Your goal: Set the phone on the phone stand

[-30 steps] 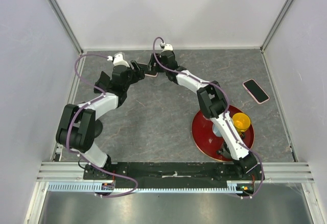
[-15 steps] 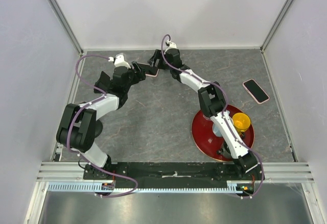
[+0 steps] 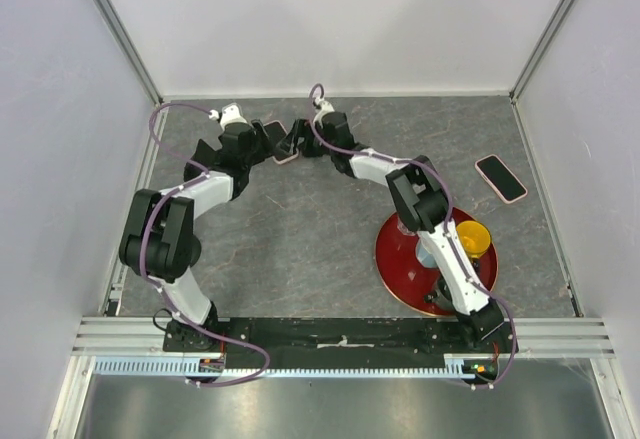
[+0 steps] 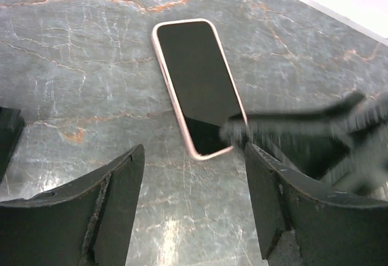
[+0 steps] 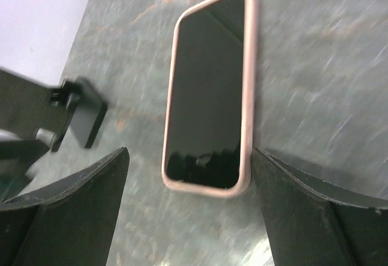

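Observation:
A phone [image 3: 282, 152] with a dark screen and a pink case lies flat on the grey stone table at the back. It shows in the left wrist view [image 4: 197, 84] and the right wrist view [image 5: 209, 96]. My left gripper [image 3: 268, 142] [image 4: 194, 164] is open just short of the phone's near end. My right gripper [image 3: 294, 139] [image 5: 189, 157] is open from the opposite side, its jaws wider than the phone and its tips at the phone's end. The two grippers face each other closely. The phone stand does not clearly show in any view.
A second phone [image 3: 500, 178] with a pink case lies at the right. A red plate [image 3: 400, 259] with a yellow cup [image 3: 472, 239] on it sits under the right arm. The back wall runs just behind the grippers.
My right gripper has swung left, toward the phone and my left gripper. My left wrist has shifted slightly lower.

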